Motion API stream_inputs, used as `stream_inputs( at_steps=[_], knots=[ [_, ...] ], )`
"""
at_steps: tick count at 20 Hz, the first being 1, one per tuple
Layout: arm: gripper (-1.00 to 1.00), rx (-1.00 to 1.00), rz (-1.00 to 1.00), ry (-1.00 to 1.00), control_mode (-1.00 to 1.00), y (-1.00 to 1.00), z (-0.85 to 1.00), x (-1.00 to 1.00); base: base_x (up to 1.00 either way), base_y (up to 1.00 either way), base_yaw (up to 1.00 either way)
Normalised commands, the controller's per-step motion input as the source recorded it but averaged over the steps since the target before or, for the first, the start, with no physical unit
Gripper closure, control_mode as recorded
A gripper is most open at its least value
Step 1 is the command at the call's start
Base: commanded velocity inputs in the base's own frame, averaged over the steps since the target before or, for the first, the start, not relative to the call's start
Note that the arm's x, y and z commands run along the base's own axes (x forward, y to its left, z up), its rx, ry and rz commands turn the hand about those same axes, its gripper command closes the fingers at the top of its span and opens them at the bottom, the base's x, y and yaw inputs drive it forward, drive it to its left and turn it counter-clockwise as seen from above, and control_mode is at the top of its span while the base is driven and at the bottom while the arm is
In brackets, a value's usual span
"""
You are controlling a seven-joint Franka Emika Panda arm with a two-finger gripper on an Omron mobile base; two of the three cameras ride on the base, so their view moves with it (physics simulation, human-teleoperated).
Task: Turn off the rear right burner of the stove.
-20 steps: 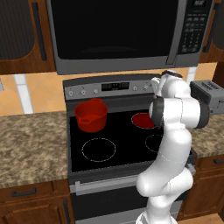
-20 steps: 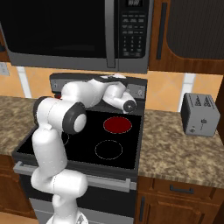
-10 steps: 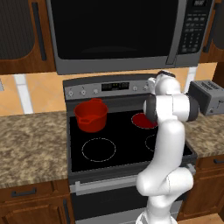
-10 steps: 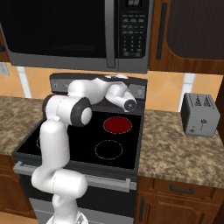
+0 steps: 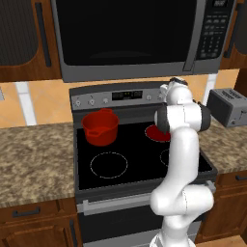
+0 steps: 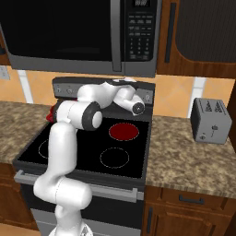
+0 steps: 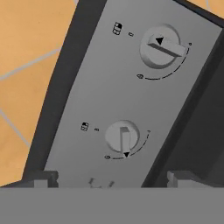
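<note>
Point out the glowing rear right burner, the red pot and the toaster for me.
rear right burner (image 6: 123, 132), right base view, middle of its glowing red disc.
red pot (image 5: 100, 127), left base view, its front wall.
toaster (image 6: 210, 122), right base view, its front face.

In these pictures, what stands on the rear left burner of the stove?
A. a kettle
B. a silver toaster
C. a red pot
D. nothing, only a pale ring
C: the red pot sits at the rear left of the stove, while the toaster stands on the counter to the right and the rear right burner glows red.
</note>
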Motion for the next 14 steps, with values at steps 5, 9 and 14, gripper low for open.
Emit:
stream_inputs(
  at_steps=[5, 9, 14],
  knots=[
    [-1.00, 0.00, 0.00, 0.00, -1.00, -0.04, -0.15, 0.20, 0.00, 0.00, 0.00],
    [-1.00, 0.00, 0.00, 0.00, -1.00, -0.07, -0.14, 0.21, 0.00, 0.00, 0.00],
    [-1.00, 0.00, 0.00, 0.00, -1.00, -0.13, -0.05, 0.33, 0.00, 0.00, 0.00]
  ],
)
